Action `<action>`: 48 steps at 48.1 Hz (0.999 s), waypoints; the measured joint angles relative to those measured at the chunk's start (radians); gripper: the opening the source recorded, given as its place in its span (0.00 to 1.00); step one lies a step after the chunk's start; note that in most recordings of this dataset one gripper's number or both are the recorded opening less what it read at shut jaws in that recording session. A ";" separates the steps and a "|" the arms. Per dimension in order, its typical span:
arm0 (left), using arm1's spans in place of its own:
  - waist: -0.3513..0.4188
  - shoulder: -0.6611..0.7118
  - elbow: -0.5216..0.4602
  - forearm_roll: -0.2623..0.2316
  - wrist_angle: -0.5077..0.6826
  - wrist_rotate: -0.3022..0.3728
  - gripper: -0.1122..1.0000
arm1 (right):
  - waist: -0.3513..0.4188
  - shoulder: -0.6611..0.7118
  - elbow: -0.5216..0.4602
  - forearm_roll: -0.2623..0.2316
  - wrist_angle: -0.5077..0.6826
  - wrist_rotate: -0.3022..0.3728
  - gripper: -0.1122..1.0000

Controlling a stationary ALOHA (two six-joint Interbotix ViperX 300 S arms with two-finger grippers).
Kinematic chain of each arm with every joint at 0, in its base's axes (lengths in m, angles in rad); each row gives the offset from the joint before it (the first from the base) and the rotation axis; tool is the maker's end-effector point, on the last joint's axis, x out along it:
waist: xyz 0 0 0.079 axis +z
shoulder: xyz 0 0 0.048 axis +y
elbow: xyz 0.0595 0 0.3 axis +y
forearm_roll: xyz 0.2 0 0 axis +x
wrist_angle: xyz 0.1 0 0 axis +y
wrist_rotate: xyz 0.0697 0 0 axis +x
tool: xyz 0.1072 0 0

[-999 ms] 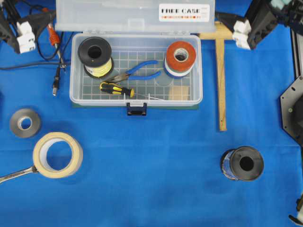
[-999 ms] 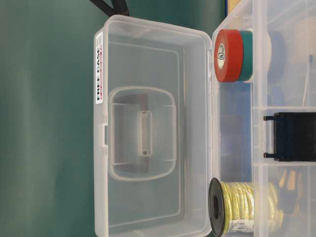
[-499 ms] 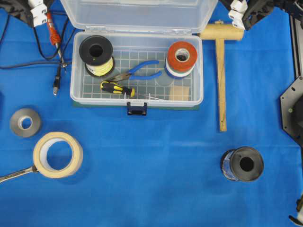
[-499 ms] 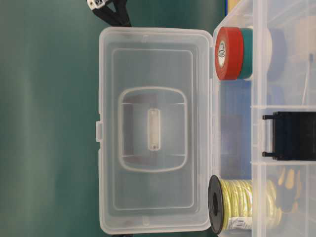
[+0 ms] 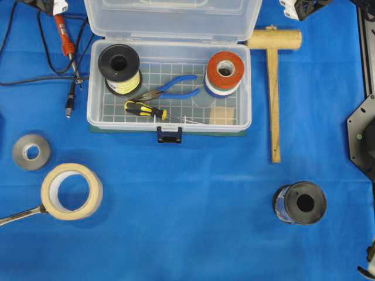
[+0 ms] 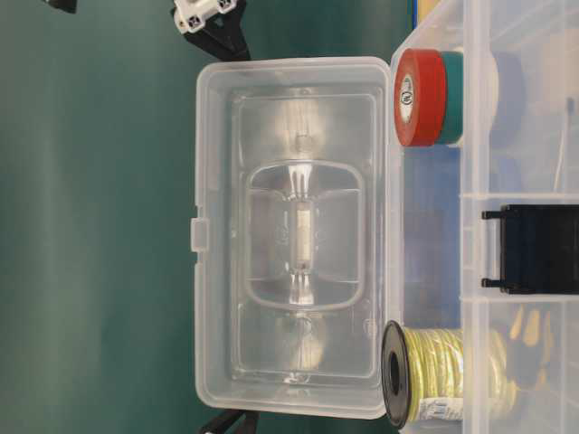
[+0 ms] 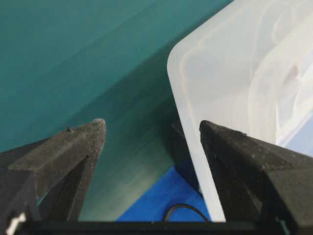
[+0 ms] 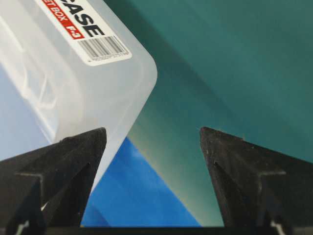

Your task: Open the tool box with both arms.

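Observation:
The clear tool box [image 5: 246, 88] stands open on the blue cloth, its dark blue latch [image 5: 169, 136] at the front. Its lid [image 5: 173, 23] stands raised behind the base and shows face-on in the table-level view [image 6: 298, 235]. My left gripper [image 7: 151, 129] is open and empty at the lid's left corner [image 7: 234, 73]; one finger overlaps the lid's edge. My right gripper [image 8: 152, 132] is open and empty beside the lid's stickered corner [image 8: 83, 29]. In the overhead view only small parts of the left gripper [image 5: 55, 6] and the right gripper [image 5: 293, 7] show.
The box holds a yellow wire spool [image 5: 119, 67], red tape [image 5: 224, 70], blue pliers [image 5: 176, 88] and a screwdriver [image 5: 145, 109]. A wooden mallet [image 5: 273, 88] lies to its right, cables [image 5: 67, 52] to its left. Tape rolls [image 5: 71, 191], a wrench [image 5: 17, 216] and a black spool [image 5: 300, 202] lie in front.
The lid has swung further up and back, and its sticker no longer shows from overhead. Both grippers have drawn back toward the top edge of the overhead view.

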 measured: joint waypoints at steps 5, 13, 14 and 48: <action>0.003 0.011 -0.008 0.000 0.000 0.002 0.79 | -0.003 0.002 0.000 0.000 -0.002 0.000 0.83; 0.014 0.002 0.000 0.000 0.005 0.003 0.80 | -0.008 -0.003 0.000 0.000 0.008 0.002 0.83; 0.015 -0.003 0.003 0.000 0.006 0.005 0.79 | -0.008 -0.006 0.000 0.000 0.011 0.002 0.83; 0.029 -0.368 0.212 0.002 0.189 0.014 0.80 | -0.018 -0.245 0.132 0.008 0.167 0.012 0.83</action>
